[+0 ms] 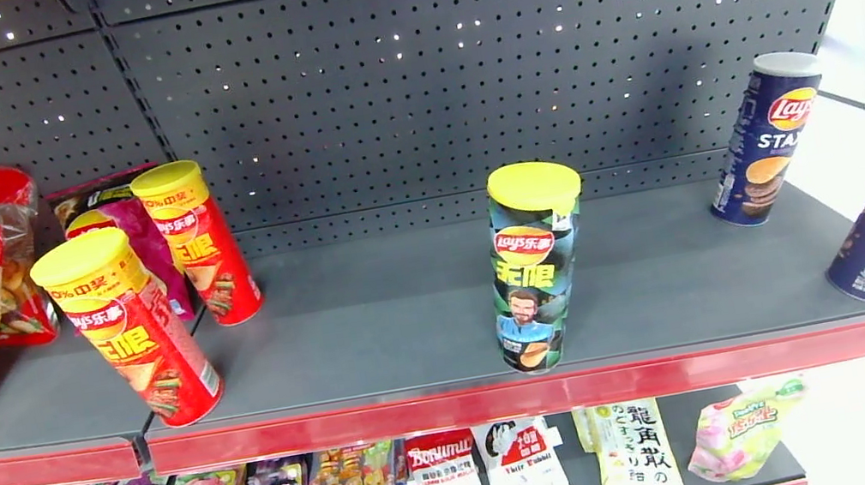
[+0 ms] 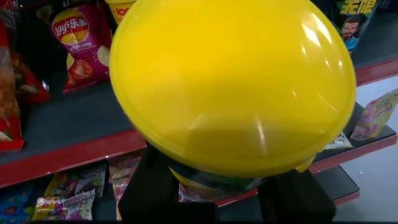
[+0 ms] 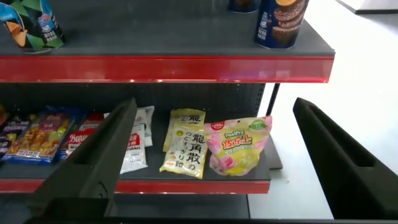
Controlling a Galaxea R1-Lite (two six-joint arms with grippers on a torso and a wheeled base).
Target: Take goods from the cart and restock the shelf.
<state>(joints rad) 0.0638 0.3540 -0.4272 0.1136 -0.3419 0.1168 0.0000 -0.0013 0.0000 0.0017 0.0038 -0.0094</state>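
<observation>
The left gripper was closed on a yellow-lidded chip canister, its dark fingers pressed to either side of the body just under the lid, in front of the shelf edge. The right gripper hung with its jaws spread wide and nothing between them, facing the lower shelf of snack packets. On the shelf stood a green-and-black canister, two red canisters and two blue canisters.

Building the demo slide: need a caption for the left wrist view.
Left gripper holding a yellow-lidded chip can in front of the red-edged shelf.
</observation>
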